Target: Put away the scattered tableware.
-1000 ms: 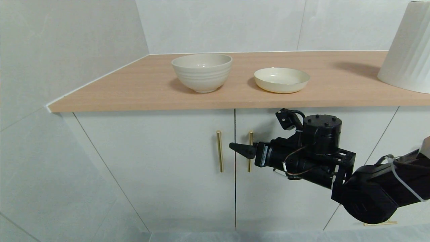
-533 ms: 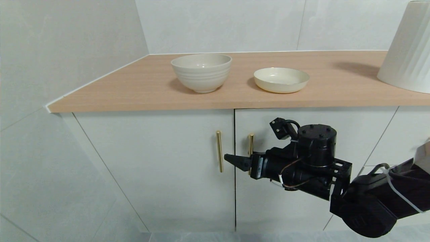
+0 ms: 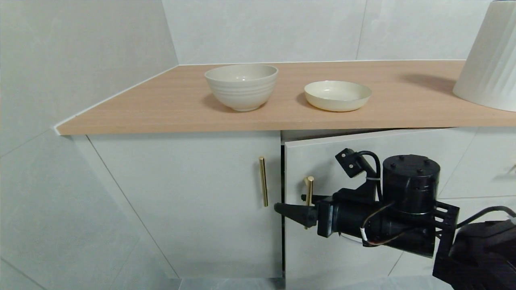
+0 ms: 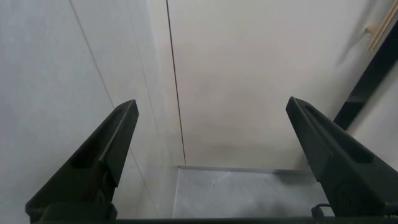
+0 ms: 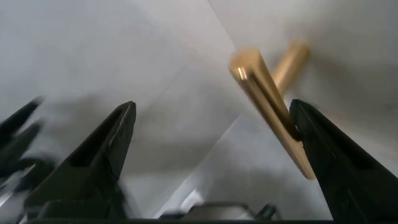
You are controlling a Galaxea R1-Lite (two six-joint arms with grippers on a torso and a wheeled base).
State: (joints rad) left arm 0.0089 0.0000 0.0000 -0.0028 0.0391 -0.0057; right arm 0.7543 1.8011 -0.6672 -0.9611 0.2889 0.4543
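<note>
A deep cream bowl (image 3: 241, 86) and a shallow cream plate (image 3: 338, 95) stand side by side on the wooden counter (image 3: 161, 112). Below them the right cabinet door (image 3: 334, 161) stands slightly ajar, with a dark gap along its left edge. My right gripper (image 3: 292, 204) is open at that door's gold handle (image 3: 308, 189). The handle (image 5: 270, 106) passes between the two fingers, close to one finger (image 5: 329, 155). My left gripper (image 4: 211, 102) is open and holds nothing; it faces a pale cabinet panel (image 4: 249, 74) and the floor.
The left cabinet door (image 3: 181, 193) is closed, with its own gold handle (image 3: 263, 181). A tall white ribbed object (image 3: 487, 60) stands at the counter's right end. Tiled walls close off the left side and the back.
The right cabinet door has swung from closed to slightly ajar. My right gripper has drawn back toward me, with the handle between its fingers.
</note>
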